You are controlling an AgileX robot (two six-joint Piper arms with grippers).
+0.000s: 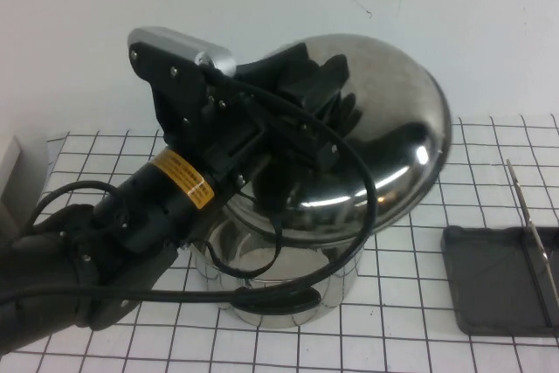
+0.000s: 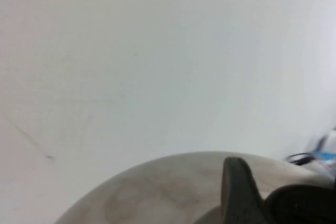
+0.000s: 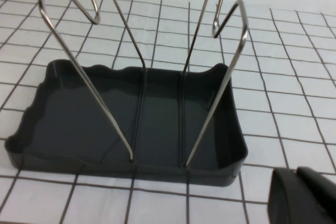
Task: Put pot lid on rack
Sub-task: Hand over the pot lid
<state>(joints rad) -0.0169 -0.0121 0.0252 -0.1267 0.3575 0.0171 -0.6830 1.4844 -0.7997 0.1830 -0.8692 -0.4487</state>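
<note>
The shiny domed pot lid hangs tilted on edge in the air above the open steel pot. My left gripper is shut on the lid's black knob, which its fingers mostly hide. In the left wrist view the lid's dome, one finger and the knob show. The dark grey rack with upright wire bars lies at the right, apart from the lid. The right wrist view shows the rack close up and empty. My right gripper is shut beside the rack's corner, out of the high view.
The table has a white cloth with a black grid. A white wall stands behind. A pale object sits at the far left edge. A black cable from the left arm drapes across the pot's front.
</note>
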